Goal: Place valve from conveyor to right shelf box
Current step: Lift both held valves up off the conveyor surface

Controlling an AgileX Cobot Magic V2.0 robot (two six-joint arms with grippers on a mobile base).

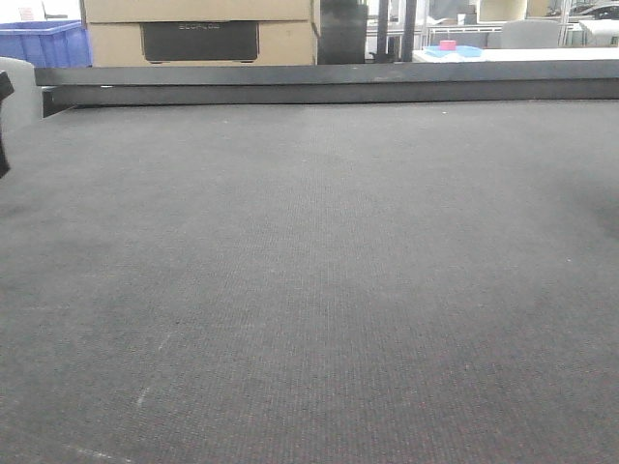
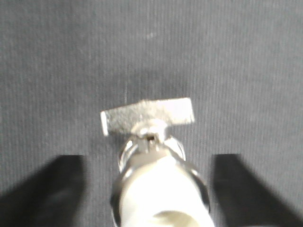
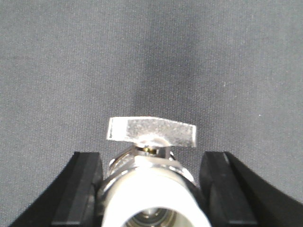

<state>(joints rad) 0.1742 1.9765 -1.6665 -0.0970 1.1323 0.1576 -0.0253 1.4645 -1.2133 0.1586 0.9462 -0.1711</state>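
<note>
The dark grey conveyor [image 1: 309, 271] fills the front view, and neither a valve nor a gripper shows on it there. In the left wrist view a blurred valve [image 2: 147, 113], with a silvery T-handle and a white body, sits between the spread fingers of my left gripper [image 2: 149, 161], with a gap on its left side. In the right wrist view a second valve [image 3: 151, 130] is held at its metal collar by the black pads [image 3: 87, 184] of my right gripper [image 3: 151, 158], above the belt [image 3: 151, 56]. The shelf is out of view.
A black rail [image 1: 329, 75] runs along the belt's far edge. Behind it are a cardboard box [image 1: 198, 34], a blue crate [image 1: 44, 43] at the back left and a white table [image 1: 503, 53] at the back right. A dark part [image 1: 4, 126] pokes in at the left edge.
</note>
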